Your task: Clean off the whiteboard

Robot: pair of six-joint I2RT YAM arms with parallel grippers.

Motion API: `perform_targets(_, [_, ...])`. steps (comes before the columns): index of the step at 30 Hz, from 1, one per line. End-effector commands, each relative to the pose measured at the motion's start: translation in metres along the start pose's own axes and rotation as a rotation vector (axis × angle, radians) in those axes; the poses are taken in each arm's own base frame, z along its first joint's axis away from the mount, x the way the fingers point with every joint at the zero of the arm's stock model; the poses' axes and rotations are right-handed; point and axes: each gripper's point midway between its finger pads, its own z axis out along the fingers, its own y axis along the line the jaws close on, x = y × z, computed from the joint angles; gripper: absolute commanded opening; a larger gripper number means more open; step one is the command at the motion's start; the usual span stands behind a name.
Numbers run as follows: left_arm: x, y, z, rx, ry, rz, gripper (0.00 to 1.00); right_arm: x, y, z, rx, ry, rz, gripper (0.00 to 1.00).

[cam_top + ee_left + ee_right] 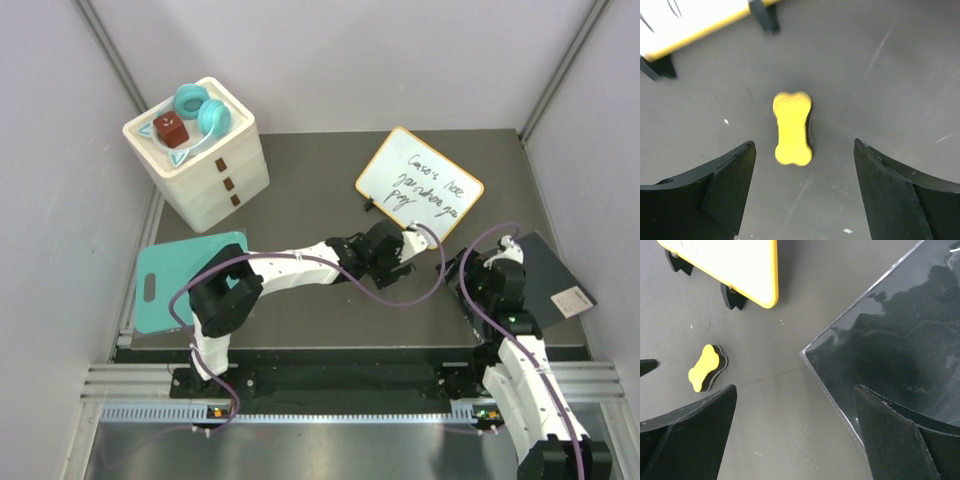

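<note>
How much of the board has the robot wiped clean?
None yet: black writing fills the small white board with the orange-yellow frame. The left arm's open fingers hover either side of the yellow bone-shaped eraser. Grabbing and wiping remain.

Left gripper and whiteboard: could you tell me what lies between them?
A yellow bone-shaped eraser on the dark tabletop, touching neither; the left wrist view shows it.

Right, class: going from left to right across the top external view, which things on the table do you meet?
White drawer unit → whiteboard → dark grey slab. The teal cutting board is left out because it spans the same stretch as the drawer unit.
</note>
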Motion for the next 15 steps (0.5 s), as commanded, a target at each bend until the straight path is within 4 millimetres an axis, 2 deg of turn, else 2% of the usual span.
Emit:
perform_targets(1, [0.030,0.003,0.003,0.104,0.071,0.014,0.83,-0.021,0.014,-0.002,-0.046,-0.048,-0.024,0.99])
perform_targets(5, [0.037,0.008,0.010,0.110,0.090,-0.014,0.81,-0.022,0.016,0.000,-0.049,-0.043,-0.026,0.99])
perform_targets(8, [0.039,0.013,0.016,0.103,0.093,-0.041,0.73,-0.021,0.016,0.000,-0.051,-0.042,-0.027,0.99])
perform_targets(10, [0.037,0.012,0.022,0.121,0.083,-0.061,0.61,-0.021,0.015,0.000,-0.049,-0.041,-0.025,0.99])
perform_targets(15, [0.038,0.013,0.034,0.122,0.097,-0.090,0.59,-0.022,0.015,0.000,-0.048,-0.042,-0.028,0.99])
